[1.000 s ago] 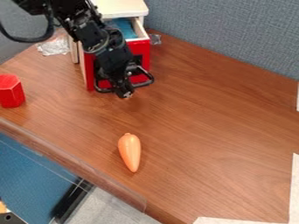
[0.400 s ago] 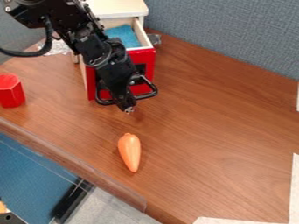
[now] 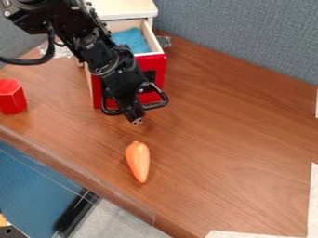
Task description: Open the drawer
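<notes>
My gripper (image 3: 136,121) hangs in front of the red drawer front, its tip just above the table beside the black handle. The drawer (image 3: 160,69) stands pulled out of its cabinet (image 3: 127,8), and blue material shows inside it. The black handle (image 3: 157,104) loops out on both sides of the gripper, which hides its middle part. Whether gripper and handle touch is hidden.
An orange carrot-shaped object (image 3: 138,161) lies on the wooden table (image 3: 223,139), nearer the camera than the gripper. A red hexagonal block (image 3: 11,96) stands at the left. Clear plastic (image 3: 62,50) lies left of the cabinet. A grey partition (image 3: 242,37) runs behind.
The gripper has moved toward the camera, and the drawer front with its handle has come out with it, widening the opening. The orange object and red block have stayed put.
</notes>
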`<state>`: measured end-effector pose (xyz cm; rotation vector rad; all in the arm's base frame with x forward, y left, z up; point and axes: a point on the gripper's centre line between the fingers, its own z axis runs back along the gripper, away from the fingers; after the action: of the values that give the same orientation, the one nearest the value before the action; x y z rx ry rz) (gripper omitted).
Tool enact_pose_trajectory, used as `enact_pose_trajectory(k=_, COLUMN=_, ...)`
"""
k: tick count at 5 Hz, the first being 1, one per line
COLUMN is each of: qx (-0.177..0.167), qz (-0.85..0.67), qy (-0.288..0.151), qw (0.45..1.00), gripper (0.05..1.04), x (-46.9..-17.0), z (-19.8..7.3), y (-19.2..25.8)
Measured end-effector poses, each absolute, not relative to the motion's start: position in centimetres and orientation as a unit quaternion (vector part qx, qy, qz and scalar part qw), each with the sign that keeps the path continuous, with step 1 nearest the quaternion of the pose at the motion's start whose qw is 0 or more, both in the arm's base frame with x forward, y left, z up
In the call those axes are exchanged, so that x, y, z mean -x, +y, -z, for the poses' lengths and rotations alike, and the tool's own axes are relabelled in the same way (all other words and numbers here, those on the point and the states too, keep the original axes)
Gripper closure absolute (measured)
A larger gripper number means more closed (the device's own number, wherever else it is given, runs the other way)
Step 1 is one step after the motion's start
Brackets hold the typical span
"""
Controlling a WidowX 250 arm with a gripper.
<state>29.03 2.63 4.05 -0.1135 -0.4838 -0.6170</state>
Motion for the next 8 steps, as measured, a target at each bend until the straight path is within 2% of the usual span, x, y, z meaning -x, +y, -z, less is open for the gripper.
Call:
enact_pose_trajectory(k=1, qx=0.055, qz=0.3, qy=-0.237, qw=0.922, gripper=0.923, x=-29.0, z=-4.1, y=2.6)
enact_pose_trajectory(k=2, qx=0.057, qz=0.294, qy=-0.237, qw=0.924, gripper=0.697, x=-28.9, z=-4.2, y=2.5)
enact_pose_trajectory(k=3, qx=0.051, qz=0.298, qy=-0.248, qw=0.92, gripper=0.383, x=-28.9, z=-5.2, y=2.5)
enact_pose_trajectory(k=4, qx=0.064, qz=0.307, qy=-0.25, qw=0.916, gripper=0.113, x=-28.6, z=-6.2, y=2.0)
enact_pose_trajectory(k=6, qx=0.063, qz=0.29, qy=-0.259, qw=0.919, gripper=0.083, x=-27.7, z=-10.5, y=3.4)
enact_pose_trajectory(k=8, qx=0.038, qz=0.23, qy=-0.181, qw=0.955, gripper=0.083, x=-26.9, z=-13.3, y=6.4)
